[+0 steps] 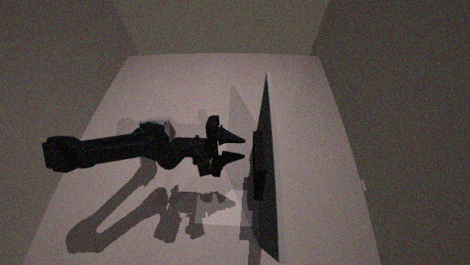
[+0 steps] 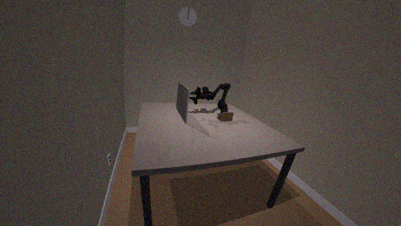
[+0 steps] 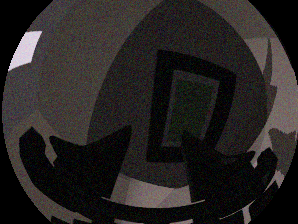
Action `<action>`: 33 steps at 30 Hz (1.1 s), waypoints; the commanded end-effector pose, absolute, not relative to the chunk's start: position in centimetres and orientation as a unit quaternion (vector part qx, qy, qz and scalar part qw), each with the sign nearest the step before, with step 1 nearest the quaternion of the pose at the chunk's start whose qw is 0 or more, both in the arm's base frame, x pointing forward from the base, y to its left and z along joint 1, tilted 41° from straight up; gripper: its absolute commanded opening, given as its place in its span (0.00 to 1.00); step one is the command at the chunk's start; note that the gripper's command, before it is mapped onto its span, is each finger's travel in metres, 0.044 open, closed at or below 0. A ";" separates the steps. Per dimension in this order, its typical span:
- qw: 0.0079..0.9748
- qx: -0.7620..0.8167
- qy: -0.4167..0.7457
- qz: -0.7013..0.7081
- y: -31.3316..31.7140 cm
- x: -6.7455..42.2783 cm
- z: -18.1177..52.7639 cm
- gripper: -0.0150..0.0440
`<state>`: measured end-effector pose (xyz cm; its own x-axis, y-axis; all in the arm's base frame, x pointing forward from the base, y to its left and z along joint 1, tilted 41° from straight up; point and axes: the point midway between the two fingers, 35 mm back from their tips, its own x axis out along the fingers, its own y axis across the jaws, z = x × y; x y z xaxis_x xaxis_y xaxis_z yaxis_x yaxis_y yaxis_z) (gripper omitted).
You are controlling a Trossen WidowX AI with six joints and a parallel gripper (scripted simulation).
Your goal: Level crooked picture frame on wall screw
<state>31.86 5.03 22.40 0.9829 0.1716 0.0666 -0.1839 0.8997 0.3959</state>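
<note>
The picture frame point(image 1: 257, 172) point(image 3: 161, 96) is a dark rectangle with a greenish middle, hung on a thin upright wall panel point(image 1: 266, 115) point(image 2: 182, 101) point(image 3: 113, 83) that stands on the table. In the wrist view the frame leans to one side. My gripper point(image 1: 243, 147) point(image 2: 194, 96) point(image 3: 156, 132) is open and empty. It points at the panel, its fingertips a short way in front of the frame's upper part and not touching it. In the exterior view the frame is hidden behind the panel.
The panel and the arm's wooden base block point(image 1: 167, 126) point(image 2: 225, 117) stand on a pale table point(image 1: 309, 132) point(image 2: 169, 143) in a dim room corner. A round clock point(image 2: 187, 16) hangs high on the back wall.
</note>
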 end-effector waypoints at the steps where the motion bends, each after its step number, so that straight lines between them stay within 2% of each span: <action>1: 0.974 0.206 -0.016 0.089 5.0 32.0 22.4 0.69; 33: 0.974 0.206 -0.017 0.089 5.6 35.9 22.7 0.69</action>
<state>35.51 5.65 22.63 0.9829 0.1716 0.0669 -0.1840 0.8996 0.3962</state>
